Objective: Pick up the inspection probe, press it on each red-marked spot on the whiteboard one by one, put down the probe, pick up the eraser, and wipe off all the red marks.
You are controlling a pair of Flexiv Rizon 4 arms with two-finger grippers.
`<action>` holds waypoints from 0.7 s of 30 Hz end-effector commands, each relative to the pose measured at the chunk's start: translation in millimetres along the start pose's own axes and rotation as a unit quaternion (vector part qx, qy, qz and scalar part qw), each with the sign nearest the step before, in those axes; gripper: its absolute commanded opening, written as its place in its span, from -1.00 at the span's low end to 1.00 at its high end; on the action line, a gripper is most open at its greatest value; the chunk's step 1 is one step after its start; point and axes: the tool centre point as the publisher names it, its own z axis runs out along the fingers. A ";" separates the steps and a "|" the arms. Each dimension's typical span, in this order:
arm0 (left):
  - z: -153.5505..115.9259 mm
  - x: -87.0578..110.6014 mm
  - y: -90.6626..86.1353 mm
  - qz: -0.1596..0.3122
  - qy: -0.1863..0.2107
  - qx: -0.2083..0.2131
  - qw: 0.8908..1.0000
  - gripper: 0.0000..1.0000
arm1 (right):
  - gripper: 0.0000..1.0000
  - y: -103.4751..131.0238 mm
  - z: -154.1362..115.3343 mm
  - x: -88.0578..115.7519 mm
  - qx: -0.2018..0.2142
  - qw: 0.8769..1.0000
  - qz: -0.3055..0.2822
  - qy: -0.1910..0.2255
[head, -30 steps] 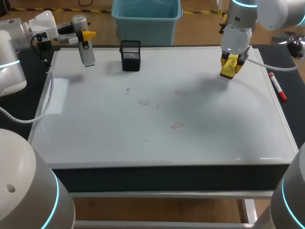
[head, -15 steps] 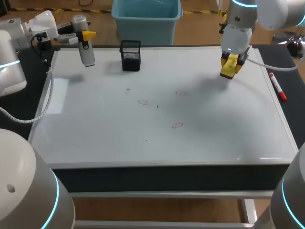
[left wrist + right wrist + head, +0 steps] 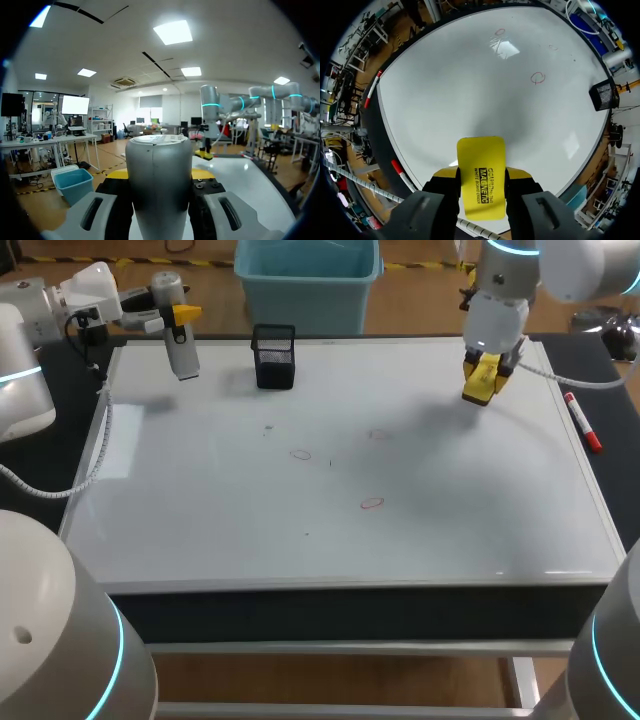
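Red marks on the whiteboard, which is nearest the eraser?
The faint oval toward the back right. The brighter oval sits nearer the front edge, the third further left, both farther from the eraser.

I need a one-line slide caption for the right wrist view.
Right gripper holds the yellow eraser over the whiteboard, red marks not yet wiped.

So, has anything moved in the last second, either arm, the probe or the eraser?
Nothing has visibly changed. The left gripper still holds the inspection probe over the whiteboard's far left corner. The right gripper still holds the eraser above the far right part, and the red marks remain unwiped.
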 end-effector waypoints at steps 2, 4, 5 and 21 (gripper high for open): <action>8.8 16.5 -3.0 0.002 0.007 0.004 1.000 -1.00 | -1.00 -0.4 -1.4 0.4 0.001 1.000 -0.001 0.002; 13.7 28.5 -3.8 0.004 0.018 0.003 1.000 -1.00 | -1.00 -0.4 -1.4 0.4 0.001 1.000 -0.001 0.002; 16.3 35.3 -3.9 0.003 0.024 0.004 1.000 -1.00 | -1.00 -0.4 -1.4 0.4 0.001 1.000 -0.001 0.002; 73.0 132.6 1.1 0.013 0.140 0.007 0.990 -1.00 | -1.00 -0.4 -1.4 0.4 0.001 1.000 -0.001 0.002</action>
